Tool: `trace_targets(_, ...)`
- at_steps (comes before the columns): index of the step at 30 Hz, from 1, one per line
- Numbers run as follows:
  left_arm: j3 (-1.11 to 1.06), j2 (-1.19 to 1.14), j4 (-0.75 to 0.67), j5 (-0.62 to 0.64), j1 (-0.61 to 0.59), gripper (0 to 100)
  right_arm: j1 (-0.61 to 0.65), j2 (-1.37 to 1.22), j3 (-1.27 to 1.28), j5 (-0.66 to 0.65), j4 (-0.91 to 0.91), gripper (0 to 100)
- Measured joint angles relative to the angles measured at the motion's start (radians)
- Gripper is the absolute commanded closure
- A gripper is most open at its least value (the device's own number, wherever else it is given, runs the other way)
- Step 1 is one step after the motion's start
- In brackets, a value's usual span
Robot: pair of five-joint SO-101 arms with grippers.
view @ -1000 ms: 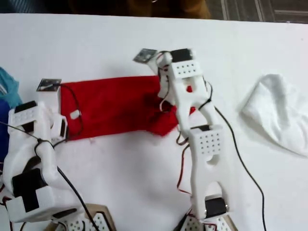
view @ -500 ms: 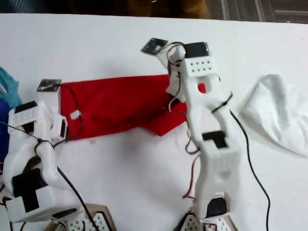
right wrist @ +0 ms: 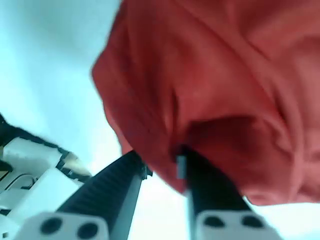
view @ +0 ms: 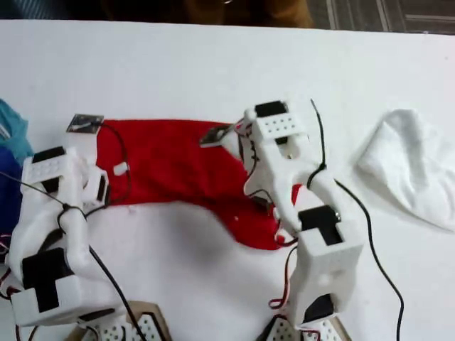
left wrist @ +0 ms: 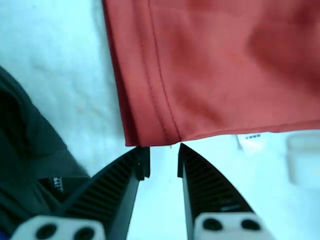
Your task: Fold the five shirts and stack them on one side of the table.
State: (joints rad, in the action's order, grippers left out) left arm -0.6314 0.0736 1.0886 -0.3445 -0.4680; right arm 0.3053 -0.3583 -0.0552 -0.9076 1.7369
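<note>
While my right tool (right wrist: pixel 162 167) is open at a fold of the red shirt (view: pixel 170 167), likely to fold it over | left tool (left wrist: pixel 161 160) narrowly open, empty, beside hem corner.

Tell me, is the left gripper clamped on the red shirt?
No, the left gripper is open, bare table showing between its fingers, just off the red shirt.

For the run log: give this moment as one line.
left gripper: open, at red shirt hem | right gripper: open, at red shirt | white shirt: crumpled, apart
</note>
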Motion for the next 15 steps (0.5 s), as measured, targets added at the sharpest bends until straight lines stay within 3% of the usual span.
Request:
trace_targets(4,0.0,0.0,0.0,0.0,0.002,88,-0.008,0.005,-0.04,0.0,0.009,62.8)
trace_targets(15,0.0,0.0,0.0,0.0,0.002,88,0.029,0.307,0.094,-0.002,0.009,62.5)
